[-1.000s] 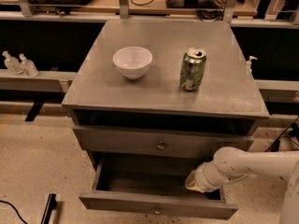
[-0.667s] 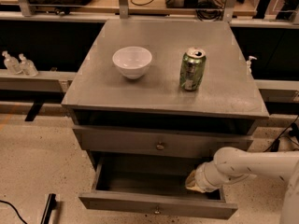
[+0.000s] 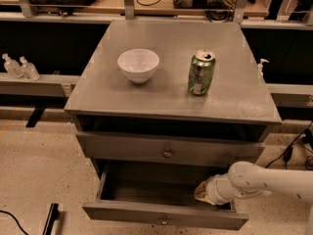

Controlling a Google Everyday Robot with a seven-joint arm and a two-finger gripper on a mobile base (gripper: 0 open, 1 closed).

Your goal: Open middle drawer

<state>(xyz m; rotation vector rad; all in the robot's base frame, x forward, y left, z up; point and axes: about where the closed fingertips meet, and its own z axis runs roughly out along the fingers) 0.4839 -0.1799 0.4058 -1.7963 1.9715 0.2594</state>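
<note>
Middle drawer is out; the gripper sits inside at its right end — spread or closed, I cannot tell — and could snag the front when leaving.

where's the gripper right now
In the camera view the gripper is low on the right, inside the pulled-out middle drawer near its right front corner, below the closed top drawer.

dim warm light | tool inside middle drawer, perhaps half shadowed
</note>
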